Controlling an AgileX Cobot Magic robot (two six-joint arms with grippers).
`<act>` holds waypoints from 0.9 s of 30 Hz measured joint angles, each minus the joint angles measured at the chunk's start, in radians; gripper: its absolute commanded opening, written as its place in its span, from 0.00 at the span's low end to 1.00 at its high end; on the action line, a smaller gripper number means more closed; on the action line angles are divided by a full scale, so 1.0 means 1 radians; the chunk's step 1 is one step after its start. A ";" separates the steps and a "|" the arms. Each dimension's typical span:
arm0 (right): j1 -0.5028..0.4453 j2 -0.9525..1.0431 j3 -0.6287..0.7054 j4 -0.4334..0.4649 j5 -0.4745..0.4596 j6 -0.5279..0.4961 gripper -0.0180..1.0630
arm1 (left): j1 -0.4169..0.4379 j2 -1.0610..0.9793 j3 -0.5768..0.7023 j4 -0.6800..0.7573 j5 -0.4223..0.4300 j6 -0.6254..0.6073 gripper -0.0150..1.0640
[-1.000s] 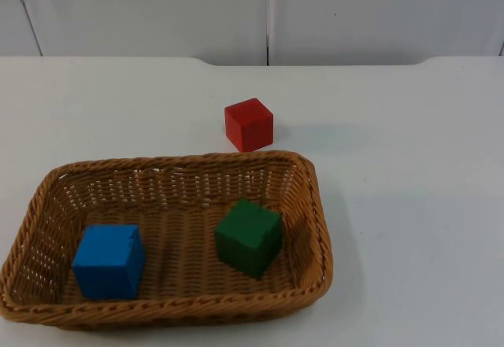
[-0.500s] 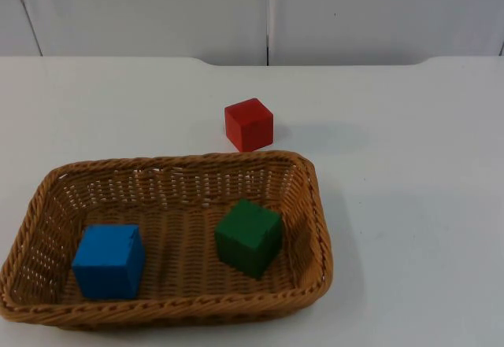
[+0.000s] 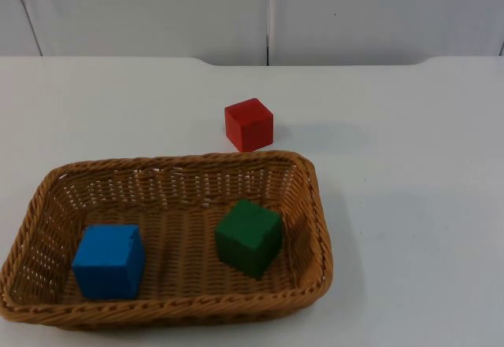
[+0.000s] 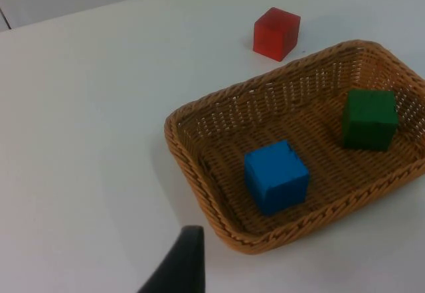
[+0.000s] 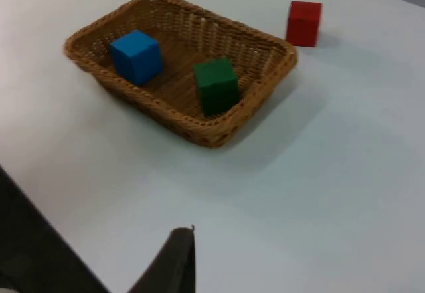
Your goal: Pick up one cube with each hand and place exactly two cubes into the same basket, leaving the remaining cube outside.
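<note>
White worktop, bearing a wicker basket with blue cube and green cube inside, well apart. Red cube on the worktop just beyond the rim. Left hand and right hand held high off the basket; finger spread impossible to tell.
</note>
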 measured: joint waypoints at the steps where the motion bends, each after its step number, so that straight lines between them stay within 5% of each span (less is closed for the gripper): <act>1: 0.000 0.000 0.000 0.000 0.000 0.000 0.99 | 0.000 0.000 0.000 0.000 0.000 0.000 0.99; 27: -0.553 0.000 0.000 0.007 0.000 0.002 0.99 | 0.000 0.000 0.000 0.000 0.000 0.000 0.99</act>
